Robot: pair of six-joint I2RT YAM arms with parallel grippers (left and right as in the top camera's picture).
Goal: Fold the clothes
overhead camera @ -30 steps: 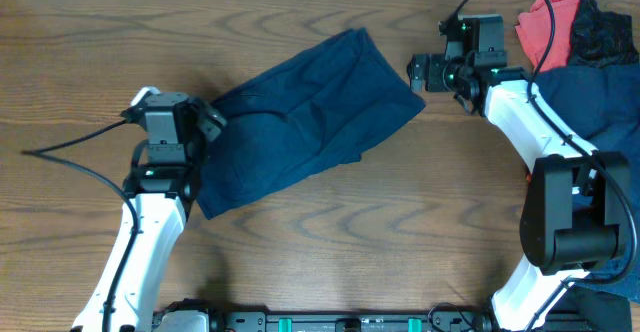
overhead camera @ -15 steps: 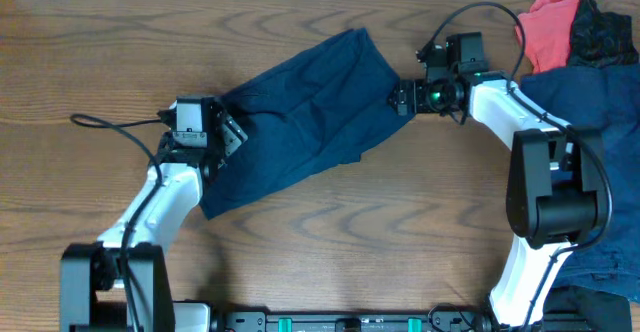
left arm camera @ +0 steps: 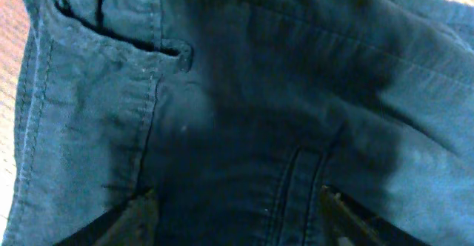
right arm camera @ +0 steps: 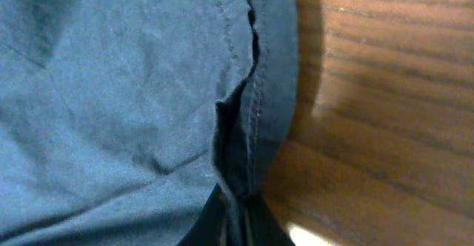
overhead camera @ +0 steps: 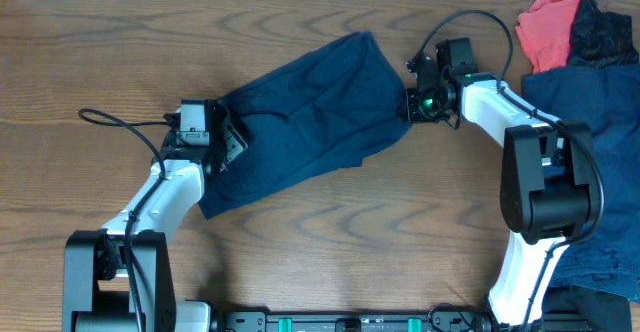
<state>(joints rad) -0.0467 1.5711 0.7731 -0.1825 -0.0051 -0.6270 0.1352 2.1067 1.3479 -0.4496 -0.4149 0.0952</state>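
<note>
The right claw (right arm camera: pixel 235 220) was pinched fully shut on the stitched hem at the right-hand edge of the dark navy blue fabric shorts (overhead camera: pixel 300 112), with the doubled seam caught between its fingertips. The left claw (left arm camera: pixel 237 213) stood open. Its two fingertips (left arm camera: pixel 141 210) were set wide apart on the cloth at the shorts' left end, beside a pocket slit and what looked like a belt loop, and gripped nothing yet. The shorts lay spread flat and slantwise across the middle of the brown wood-grain counter (overhead camera: pixel 400 242), with one arm at each end of them. Well to the right of the shorts sat a coral-red fabric piece (overhead camera: pixel 548 27) touching a black fabric piece (overhead camera: pixel 603 32). Also to the right of the shorts lay a heap of further navy garments (overhead camera: pixel 590 112), partly under the right arm.

Judging by the creases and the way the hem buckled in the pinch, the shorts looked light, limp and not slippery. They would likely drape and sag from any held point rather than keep a shape, and a single layer could slip out of a shallow bite. The thicker parts seemed the surest places to take hold: the stitched hem on the right, and the waistband or its corner on the left. With both ends pinched, an even lift would probably keep the cloth taut enough to lay over itself, while an uneven one risked bunching it.
</note>
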